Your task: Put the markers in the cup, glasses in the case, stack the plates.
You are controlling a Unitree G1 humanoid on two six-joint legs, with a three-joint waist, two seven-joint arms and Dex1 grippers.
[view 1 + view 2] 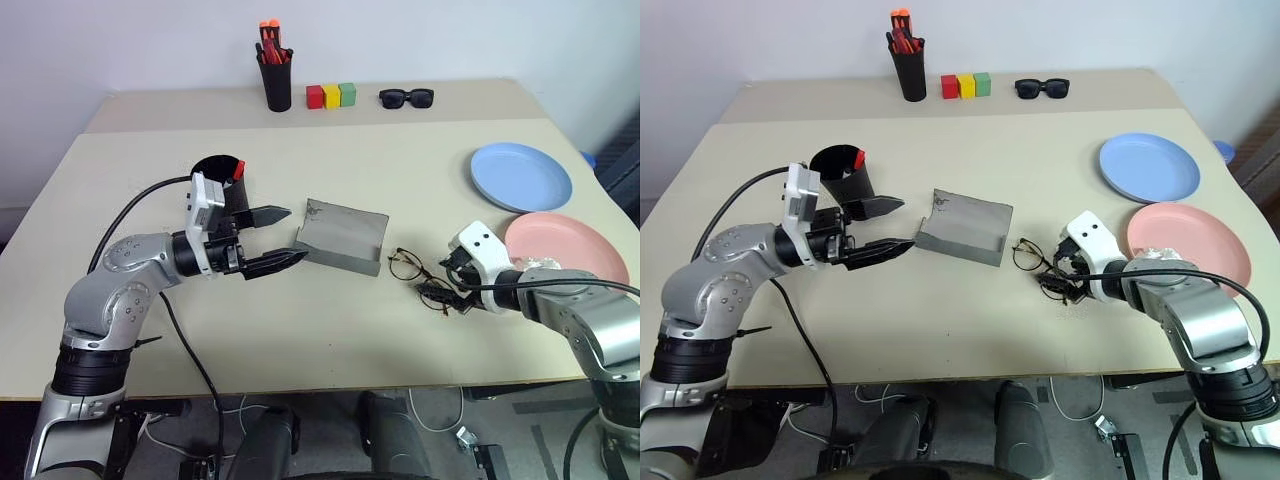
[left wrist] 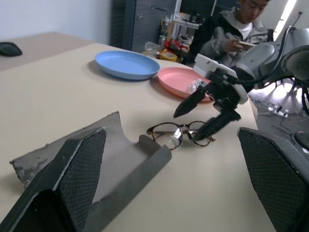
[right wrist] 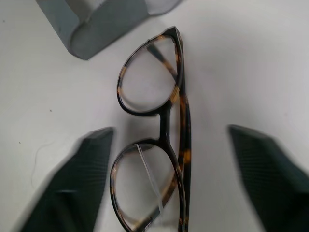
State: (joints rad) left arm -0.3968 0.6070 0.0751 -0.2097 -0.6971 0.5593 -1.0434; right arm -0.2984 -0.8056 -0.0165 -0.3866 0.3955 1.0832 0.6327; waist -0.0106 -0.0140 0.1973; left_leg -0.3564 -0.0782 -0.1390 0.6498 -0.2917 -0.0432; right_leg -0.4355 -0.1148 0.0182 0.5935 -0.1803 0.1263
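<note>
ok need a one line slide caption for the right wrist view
Right gripper straddling the folded glasses on the table, fingers apart on either side, a corner of the open grey case just beyond.

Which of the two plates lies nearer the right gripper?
The salmon pink plate: it lies just behind the right gripper. The light blue plate sits farther back on the table, beyond the pink one.

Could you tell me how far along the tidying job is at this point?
Looks done: a red-capped marker stands in the cup; the second can't be made out. In hand: the right gripper straddles the glasses on the table, beside the open case, not gripping yet. Left: the blue plate and pink plate lie unstacked.
</note>
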